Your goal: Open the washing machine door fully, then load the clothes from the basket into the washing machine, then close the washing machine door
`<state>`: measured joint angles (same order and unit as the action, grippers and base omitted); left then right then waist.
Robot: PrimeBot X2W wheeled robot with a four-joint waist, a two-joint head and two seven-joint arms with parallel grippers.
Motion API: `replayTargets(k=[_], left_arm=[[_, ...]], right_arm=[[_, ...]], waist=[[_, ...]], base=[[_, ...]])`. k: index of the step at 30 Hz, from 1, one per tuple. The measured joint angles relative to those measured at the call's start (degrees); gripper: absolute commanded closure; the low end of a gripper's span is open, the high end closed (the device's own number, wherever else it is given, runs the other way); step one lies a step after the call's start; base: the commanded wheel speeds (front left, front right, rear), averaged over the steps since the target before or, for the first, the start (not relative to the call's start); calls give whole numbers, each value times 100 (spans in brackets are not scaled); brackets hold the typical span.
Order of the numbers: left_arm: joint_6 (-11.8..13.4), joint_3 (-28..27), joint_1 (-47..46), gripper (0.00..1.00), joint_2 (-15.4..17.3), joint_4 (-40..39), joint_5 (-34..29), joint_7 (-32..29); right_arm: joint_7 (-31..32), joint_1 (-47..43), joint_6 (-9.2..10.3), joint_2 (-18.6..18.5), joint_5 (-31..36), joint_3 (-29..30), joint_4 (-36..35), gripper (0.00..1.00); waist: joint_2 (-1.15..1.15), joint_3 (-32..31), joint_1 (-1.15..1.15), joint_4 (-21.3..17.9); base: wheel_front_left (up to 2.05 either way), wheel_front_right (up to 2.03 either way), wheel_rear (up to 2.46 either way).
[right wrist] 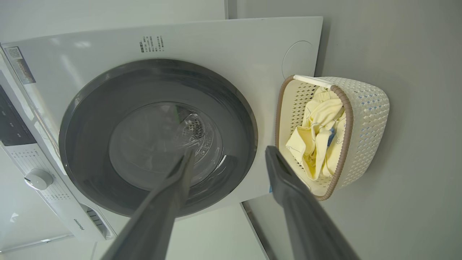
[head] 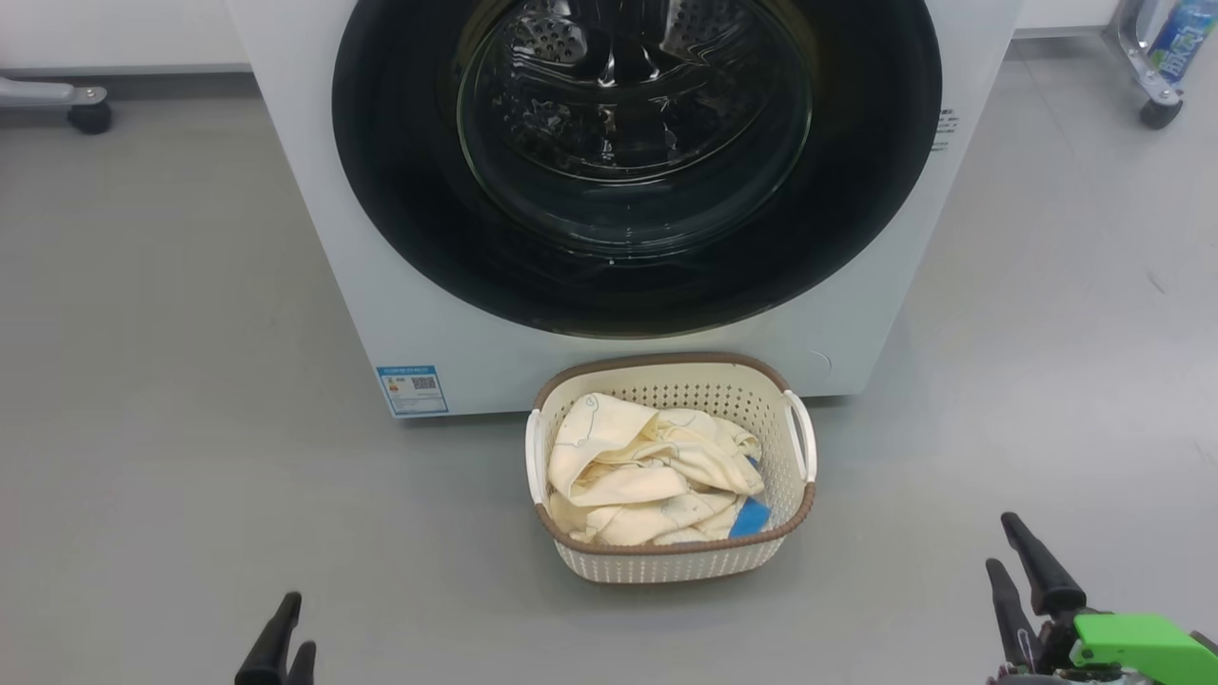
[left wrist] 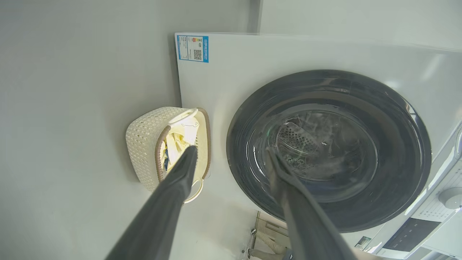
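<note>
The washing machine (head: 837,323) stands at twelve o'clock from where the robot faces, and its door (head: 636,143) looks shut: the black rim sits flat against the white front, and the drum shows only through the glass. So I judge that the first step, opening the door, is not yet done and nothing has been loaded.

The basket (head: 671,561) sits on the grey floor (head: 143,381) just in front of the machine, below the door at its six o'clock. The clothes (head: 638,471) lie heaped inside it, cream with a scrap of blue at the basket's four o'clock corner. A blue-and-white sticker (head: 412,390) is low on the machine, at about ten o'clock from the basket.

The left gripper (head: 297,625) pokes in at seven o'clock and the right gripper (head: 1001,542) at five o'clock, both well apart from the basket and the door. Seen from each wrist, the fingers are spread wide with nothing between them.

The next move, I reckon, calls for one arm to reach up to the door's edge and pull it round. I cannot make out a handle or a hinge from here, so which side to grip is unclear. The basket stands close under the door, and the swing may need care there.
</note>
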<state>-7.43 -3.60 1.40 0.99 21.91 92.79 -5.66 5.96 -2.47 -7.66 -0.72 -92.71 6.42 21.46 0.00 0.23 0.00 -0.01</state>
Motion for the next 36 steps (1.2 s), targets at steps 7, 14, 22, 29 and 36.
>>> replayTargets(k=[7,14,22,29,36], left_arm=[[0,27,-7,0,1,-79,-1,107],[0,49,-7,0,2,-157,-70,222],[0,80,-12,0,4,-244,-310,368],[0,112,-14,0,8,-332,-654,487],[0,127,-15,0,10,-375,-1194,589]], right_arm=[[-153,12,0,0,3,-79,-85,0],[-271,15,0,-1,152,-138,-181,0],[-394,52,0,-1,361,-205,-302,0],[-515,58,0,-18,780,-297,-445,0],[-634,68,0,-105,1434,-392,-556,0]], waist=[[0,8,0,-2],[0,19,0,-6],[0,33,0,-12],[0,39,0,-13],[0,55,0,-17]], base=[[0,0,0],[0,0,0],[0,0,0],[0,0,0],[0,0,0]])
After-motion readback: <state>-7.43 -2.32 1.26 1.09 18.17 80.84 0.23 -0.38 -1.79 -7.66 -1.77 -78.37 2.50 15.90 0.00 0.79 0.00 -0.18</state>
